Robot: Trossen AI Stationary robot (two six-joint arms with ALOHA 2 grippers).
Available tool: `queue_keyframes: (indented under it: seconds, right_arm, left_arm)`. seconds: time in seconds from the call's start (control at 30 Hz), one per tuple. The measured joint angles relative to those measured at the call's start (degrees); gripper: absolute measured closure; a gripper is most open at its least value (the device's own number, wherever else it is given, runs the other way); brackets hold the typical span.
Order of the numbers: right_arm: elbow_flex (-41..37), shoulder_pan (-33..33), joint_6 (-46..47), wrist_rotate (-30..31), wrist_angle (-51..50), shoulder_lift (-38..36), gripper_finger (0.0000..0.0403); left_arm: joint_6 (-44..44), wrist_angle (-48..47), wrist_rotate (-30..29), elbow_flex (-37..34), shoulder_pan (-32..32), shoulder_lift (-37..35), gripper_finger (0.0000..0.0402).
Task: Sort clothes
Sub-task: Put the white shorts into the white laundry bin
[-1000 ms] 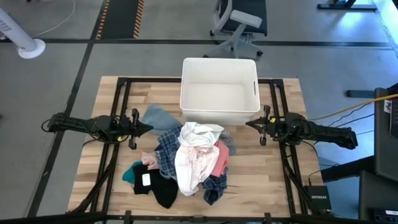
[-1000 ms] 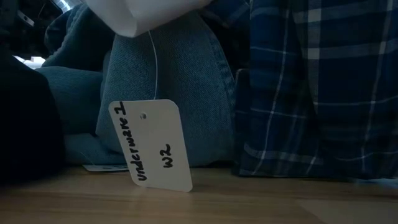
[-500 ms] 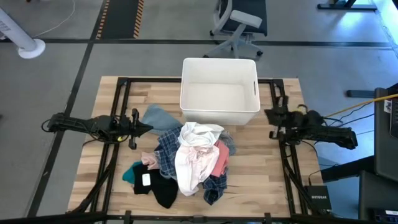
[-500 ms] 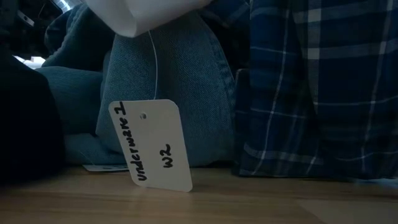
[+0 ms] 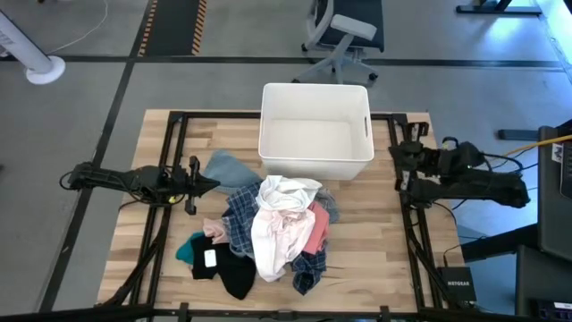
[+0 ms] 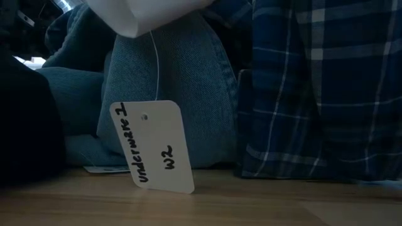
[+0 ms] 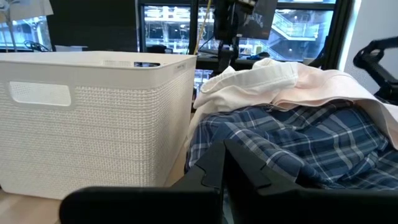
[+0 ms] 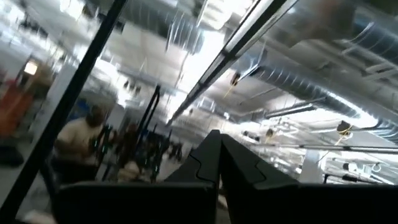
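Note:
The clothes lie in one pile (image 5: 268,224) at the middle of the table: a white garment (image 5: 277,210) on top, with pink (image 5: 317,228), blue-and-white plaid (image 5: 239,219), light blue-grey (image 5: 228,168), black (image 5: 228,268) and teal (image 5: 188,246) pieces around it. My left gripper (image 5: 213,183) is shut and level at the pile's left edge, pointing at the plaid (image 7: 298,137). I cannot tell whether it touches the cloth. My right gripper (image 5: 398,159) is shut at the right of the bin, tipped upward, and empty.
A white bin (image 5: 315,130) stands at the far middle of the table, its wall close in the left wrist view (image 7: 93,118). The low view is filled by blue cloth (image 6: 182,81), plaid (image 6: 320,88) and a hanging paper tag (image 6: 154,145). Bare wood lies on both sides of the pile.
My right gripper has drawn back toward the table's right edge and somewhat toward the far edge, away from the pile, and has tipped upward. The clothes have not moved.

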Motion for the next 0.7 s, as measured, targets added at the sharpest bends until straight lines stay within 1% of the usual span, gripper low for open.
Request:
queue_keyframes:
  seconds: [0.13, 0.3, 0.4, 0.47, 0.53, 0.7]
  right_arm:
    - [9.5, 0.0, -3.3, 0.0, -10.5, 9.6, 0.0384]
    - [20.6, 0.0, -6.6, 0.1, -20.6, 21.3, 0.0384]
    - [26.7, 0.1, -9.2, 0.0, -26.8, 27.7, 0.0384]
    - [30.8, 1.3, -11.3, 0.5, -31.4, 31.3, 0.0384]
    - [35.1, 3.4, -14.5, 3.2, -36.8, 34.7, 0.0384]
    - [45.3, 11.1, -19.9, 14.9, -49.7, 42.4, 0.0384]
  left_arm:
    - [0.0, 0.0, 0.0, 0.0, 0.0, 0.0, 0.04]
    - [0.0, 0.0, 0.0, 0.0, 0.0, 0.0, 0.04]
    - [0.0, 0.0, 0.0, 0.0, 0.0, 0.0, 0.04]
    - [0.0, 0.0, 0.0, 0.0, 0.0, 0.0, 0.04]
    - [0.0, 0.0, 0.0, 0.0, 0.0, 0.0, 0.04]
    - [0.0, 0.0, 0.0, 0.0, 0.0, 0.0, 0.04]
